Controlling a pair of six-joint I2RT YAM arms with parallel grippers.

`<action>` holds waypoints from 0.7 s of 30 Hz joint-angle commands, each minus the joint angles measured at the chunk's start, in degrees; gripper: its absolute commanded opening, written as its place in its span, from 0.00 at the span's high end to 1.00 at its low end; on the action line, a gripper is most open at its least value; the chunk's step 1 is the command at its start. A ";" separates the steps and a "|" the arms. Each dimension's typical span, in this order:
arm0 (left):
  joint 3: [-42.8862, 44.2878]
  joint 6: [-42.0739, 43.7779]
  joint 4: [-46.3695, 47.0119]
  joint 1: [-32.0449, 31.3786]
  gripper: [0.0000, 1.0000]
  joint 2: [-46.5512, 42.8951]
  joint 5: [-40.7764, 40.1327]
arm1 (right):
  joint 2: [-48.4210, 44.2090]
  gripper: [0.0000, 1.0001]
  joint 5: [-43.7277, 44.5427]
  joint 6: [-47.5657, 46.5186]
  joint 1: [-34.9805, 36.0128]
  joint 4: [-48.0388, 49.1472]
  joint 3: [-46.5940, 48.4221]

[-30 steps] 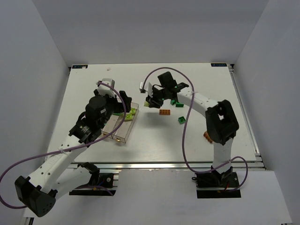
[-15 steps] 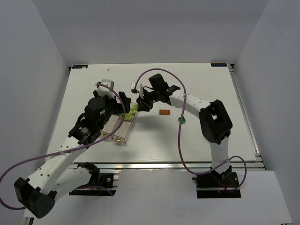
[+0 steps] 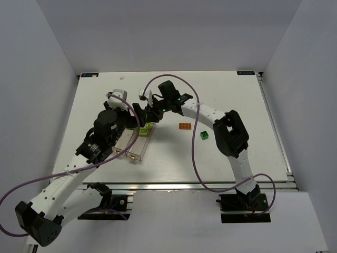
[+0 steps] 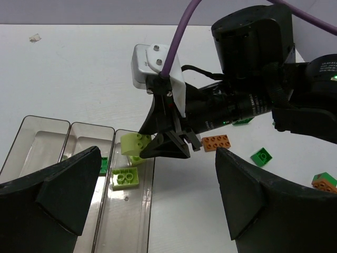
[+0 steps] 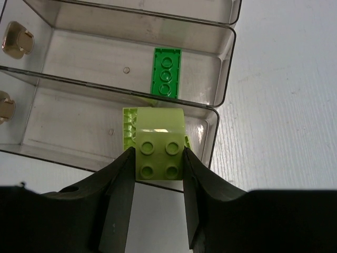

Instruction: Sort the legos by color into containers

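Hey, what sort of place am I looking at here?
Probably a robotics lab test cell: a white table boxed in by plain white panels, a left arm and right arm bolted at its edge, and clear bins with toy bricks.

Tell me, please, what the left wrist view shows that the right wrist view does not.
Only the left wrist: the open left gripper, an orange brick and a dark green brick loose on the table. Only the right wrist: the dark green plate's three studs, in the middle bin. Both: the right gripper shut on a lime brick over the end bin, where another lime brick lies.
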 commanded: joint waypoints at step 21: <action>-0.43 0.97 1.20 -0.12 0.02 -1.15 -1.05 | -1.94 0.43 1.81 2.65 0.70 0.71 0.70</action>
